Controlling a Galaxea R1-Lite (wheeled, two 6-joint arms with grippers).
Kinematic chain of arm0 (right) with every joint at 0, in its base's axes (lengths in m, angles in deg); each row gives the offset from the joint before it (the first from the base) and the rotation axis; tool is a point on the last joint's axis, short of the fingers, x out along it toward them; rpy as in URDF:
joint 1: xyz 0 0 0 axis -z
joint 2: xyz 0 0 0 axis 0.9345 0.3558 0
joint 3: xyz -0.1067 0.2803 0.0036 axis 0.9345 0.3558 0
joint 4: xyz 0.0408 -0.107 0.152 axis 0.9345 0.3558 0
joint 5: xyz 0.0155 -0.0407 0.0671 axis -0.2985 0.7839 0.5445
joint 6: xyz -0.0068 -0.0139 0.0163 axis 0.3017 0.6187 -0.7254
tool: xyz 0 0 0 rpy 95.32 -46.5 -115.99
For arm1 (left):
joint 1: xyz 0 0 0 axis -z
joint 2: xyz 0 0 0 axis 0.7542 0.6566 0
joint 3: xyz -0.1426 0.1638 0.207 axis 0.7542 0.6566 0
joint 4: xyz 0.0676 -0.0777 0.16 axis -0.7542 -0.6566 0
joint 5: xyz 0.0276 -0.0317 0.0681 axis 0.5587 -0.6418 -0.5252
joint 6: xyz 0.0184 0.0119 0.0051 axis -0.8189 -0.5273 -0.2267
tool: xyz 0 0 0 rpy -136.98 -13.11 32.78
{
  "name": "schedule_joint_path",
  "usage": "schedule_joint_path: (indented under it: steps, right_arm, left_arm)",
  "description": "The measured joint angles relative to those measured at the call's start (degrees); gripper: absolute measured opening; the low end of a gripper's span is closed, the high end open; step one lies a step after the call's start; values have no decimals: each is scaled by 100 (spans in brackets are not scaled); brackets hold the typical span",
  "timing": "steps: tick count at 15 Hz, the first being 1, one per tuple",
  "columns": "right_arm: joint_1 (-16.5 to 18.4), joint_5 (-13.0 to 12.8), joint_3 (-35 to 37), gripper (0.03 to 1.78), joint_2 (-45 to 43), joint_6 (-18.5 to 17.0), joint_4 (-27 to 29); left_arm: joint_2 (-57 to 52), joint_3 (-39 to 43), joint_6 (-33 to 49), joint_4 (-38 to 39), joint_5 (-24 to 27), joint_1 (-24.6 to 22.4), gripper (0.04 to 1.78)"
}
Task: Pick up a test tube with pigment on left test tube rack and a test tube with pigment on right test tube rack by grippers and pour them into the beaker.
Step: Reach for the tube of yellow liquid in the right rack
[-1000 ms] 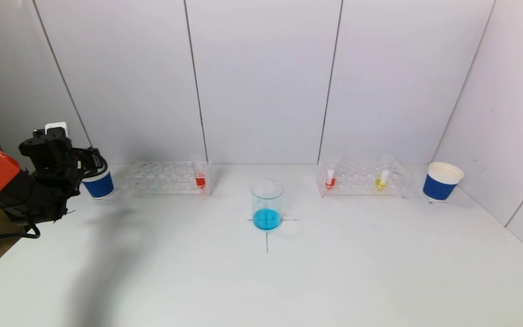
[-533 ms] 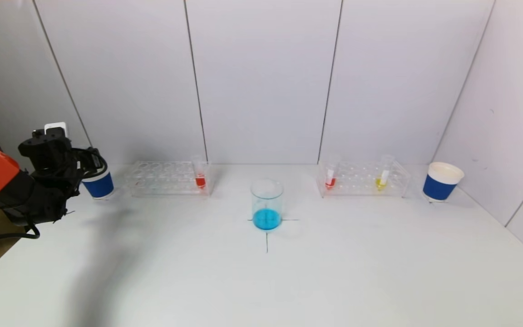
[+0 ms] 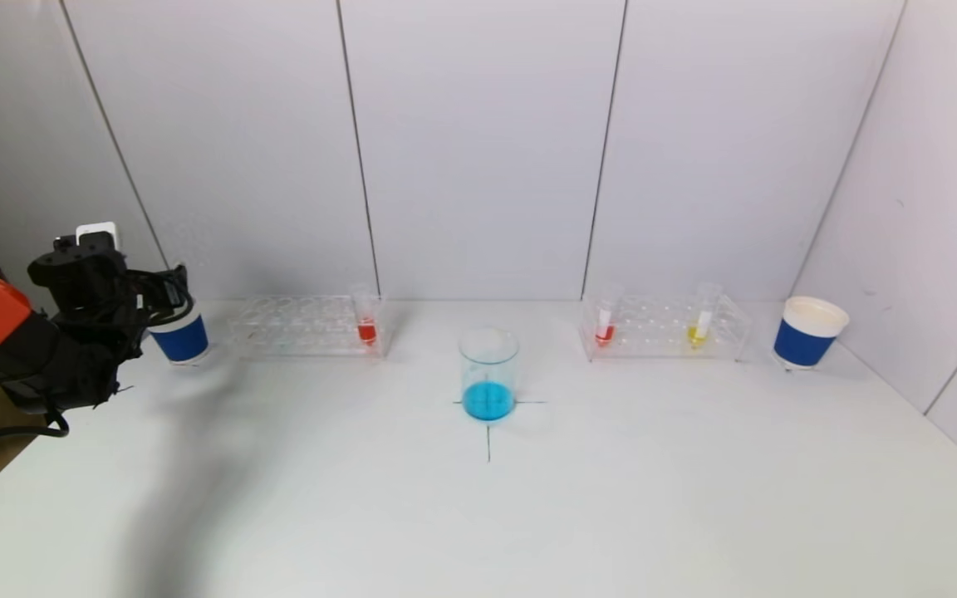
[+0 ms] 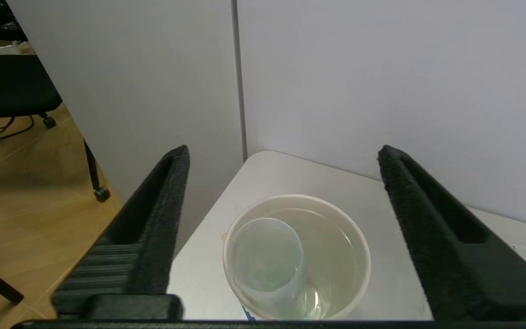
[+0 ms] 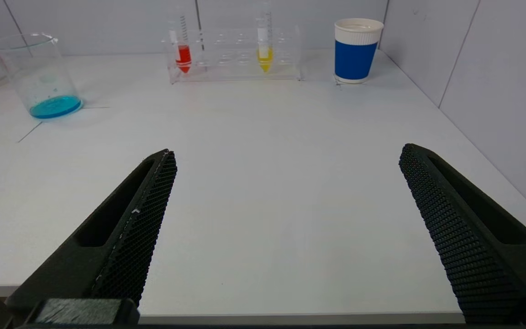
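Head view: left gripper (image 3: 164, 286) sits at the far left of the table (image 3: 478, 515), right over the left blue cup (image 3: 180, 335); fingers not readable from there. Right gripper is out of that view entirely.

Left wrist view fills the gap: left gripper (image 4: 283, 155) has its fingers spread wide, one on either side of the cup (image 4: 297, 256), touching nothing. An empty clear test tube (image 4: 267, 265) lies tilted inside the cup, leaning on its wall. Head view can't see into the cup.

Right wrist view: right gripper (image 5: 288, 157) is well up over the near table edge, fingers wide apart, nothing between them.

Task items:
- beaker (image 3: 488, 374) on the cross mark at table centre, blue liquid in the bottom.
- left test tube rack (image 3: 304, 325) between left cup and beaker; one red tube (image 3: 366, 320) upright at its beaker-side end.
- right test tube rack (image 3: 665, 327): red tube (image 3: 605, 324) and yellow tube (image 3: 701, 322), both upright.
- right blue cup (image 3: 807, 332) beside that rack on its outer side.
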Motion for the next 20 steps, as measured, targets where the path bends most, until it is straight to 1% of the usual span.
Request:
schedule_joint_path:
  steps: [2, 4, 7, 10, 13, 16, 20]
  right_arm:
    - [0, -2, 0, 177, 0, -1, 0]
    - [0, -2, 0, 177, 0, -4, 0]
    - [0, -2, 0, 177, 0, 0, 0]
    - [0, 0, 0, 177, 0, -1, 0]
    - [0, -2, 0, 177, 0, 0, 0]
    - [0, -2, 0, 177, 0, 0, 0]
    - [0, 0, 0, 177, 0, -1, 0]
  left_arm:
    - [-30, 5, 0, -9, 0, -7, 168]
    - [-105, 9, -6, -28, 4, -7, 177]
    - [-361, 83, -24, -55, 161, 13, 177]
    - [-928, 372, -44, -110, 340, 122, 176]
    - [-1876, 1014, -59, -317, 572, 375, 176]
    - [-3152, 1803, -106, -717, 670, 756, 176]
    - [-5237, 2921, -269, -1613, 678, 1291, 176]
